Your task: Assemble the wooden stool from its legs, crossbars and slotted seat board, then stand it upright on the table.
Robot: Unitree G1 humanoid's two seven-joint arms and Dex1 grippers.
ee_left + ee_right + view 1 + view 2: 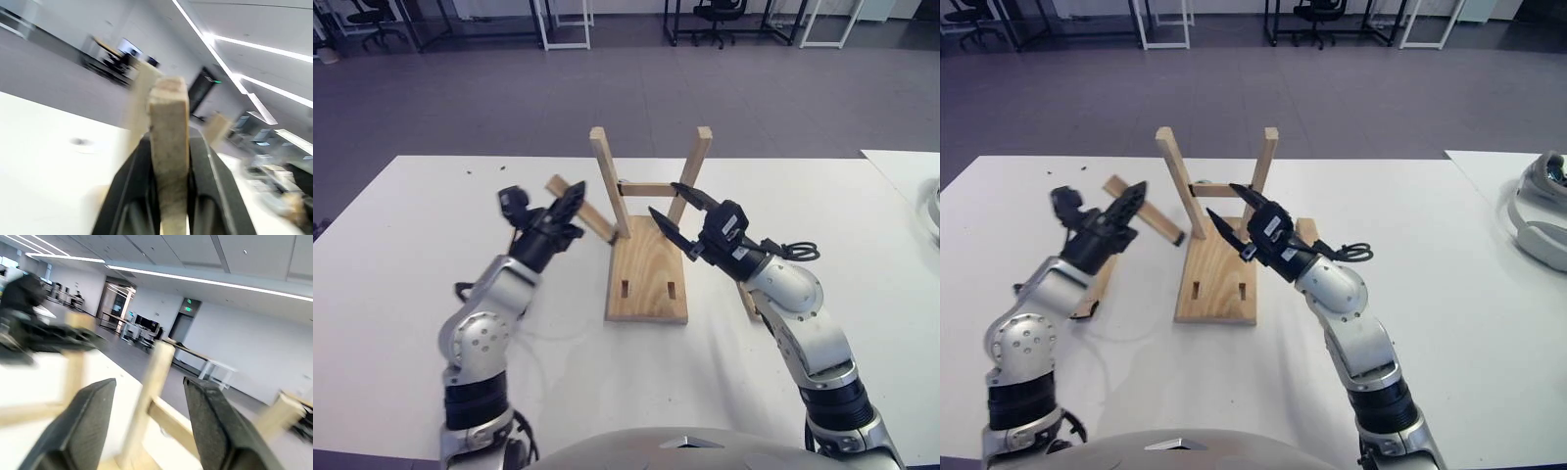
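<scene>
**Held crossbar to be brought to the loose leg on the left**

Left eye view: The flat pale wooden seat board (pixel 646 279) is laid on the white table (pixel 411 225), well in from every edge. Two pale wooden upright legs (pixel 607 181) are seated at its far end and are joined by a short wooden crossbar (pixel 646 188). The left gripper (pixel 570 201) is held above the table just left of the seat board. It is clamped on a long pale wooden bar (pixel 597 223), which is slanted down toward the board's far left corner. The right gripper (pixel 662 197) is held over the board's far right part, with its fingers spread and nothing held. Two small rectangular slots (pixel 625 288) at the board's near end are unfilled. The bar is judged to be a crossbar that belongs in a leg, so it should be taken to the loose leg on the left.

Right eye view: A loose wooden piece (pixel 1305 231) is seen just right of the seat board, under the right arm, and is best avoided in any sweep. Open table is left on both sides of the board.

Left wrist view: The bar's end is pinched centrally between the black fingers (pixel 139 191), so a firm hold is judged.

Right wrist view: The black fingers (pixel 88 426) are parted widely and one upright leg is framed between them. Whether it is touched cannot be told.
</scene>
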